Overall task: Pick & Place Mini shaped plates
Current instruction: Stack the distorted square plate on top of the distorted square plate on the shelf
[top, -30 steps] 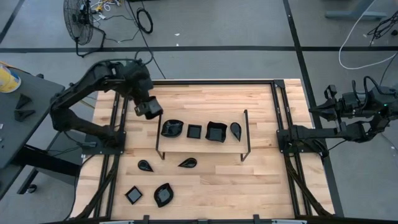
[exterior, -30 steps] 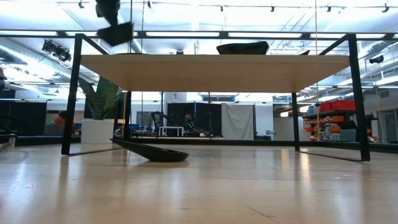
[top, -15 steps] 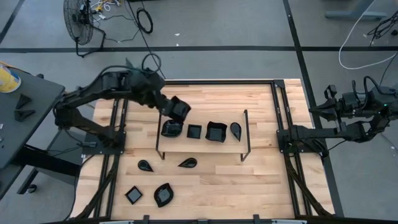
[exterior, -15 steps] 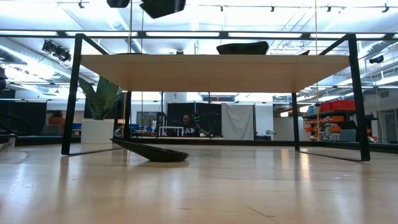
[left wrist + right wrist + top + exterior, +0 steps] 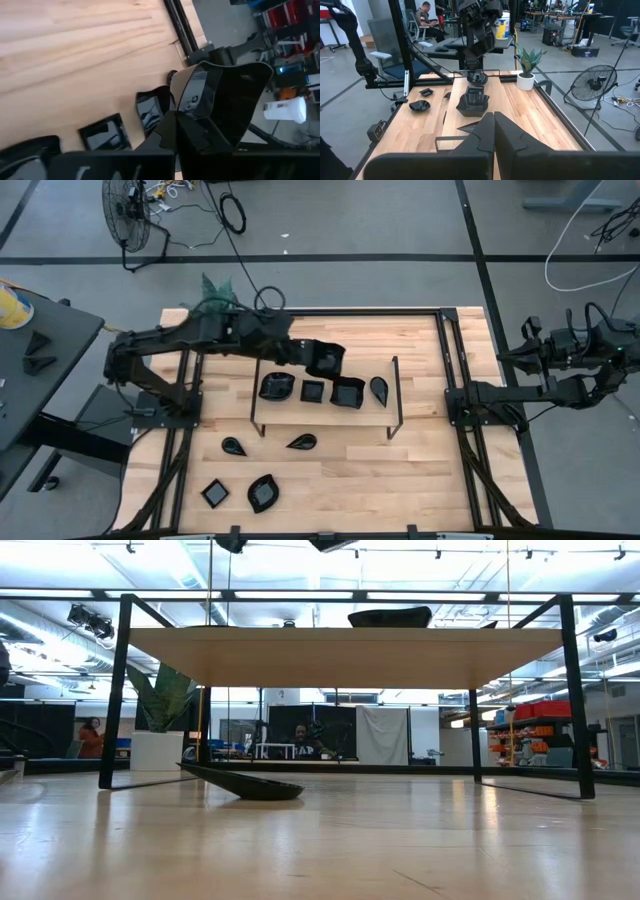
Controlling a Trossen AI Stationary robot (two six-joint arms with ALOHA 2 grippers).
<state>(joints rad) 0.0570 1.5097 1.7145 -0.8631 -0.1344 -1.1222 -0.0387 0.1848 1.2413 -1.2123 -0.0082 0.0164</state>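
Note:
My left gripper (image 5: 307, 356) is shut on a glossy black squarish mini plate (image 5: 327, 361) and holds it in the air over the far edge of the raised shelf (image 5: 325, 415). Several more black plates stand in a row on the shelf, among them a wavy one (image 5: 277, 386) and a square one (image 5: 347, 392). Others lie on the table nearer the front: two teardrops (image 5: 233, 445), a small square (image 5: 214, 494) and a leaf shape (image 5: 263, 492). My right gripper (image 5: 494, 131) waits shut beyond the table's right edge. My left gripper pinches the plate by its rim (image 5: 194, 121) between its two shut fingers (image 5: 175, 135). The fingers slant downward, coming from the table's left. The plate is lifted clear of everything and tilted, its hollow (image 5: 235, 107) turned mostly up.
A white pot with a green plant (image 5: 525, 80) stands at the table's far left corner. The shelf's black frame posts (image 5: 396, 395) rise around the row of plates. Bare wood lies right of the shelf (image 5: 425, 470).
My left gripper has swung toward the table's right edge along the far side, carrying the plate from off the shelf's left end to above the shelf's row. Its wrist has rolled, and the plate has turned with it and now lies flatter.

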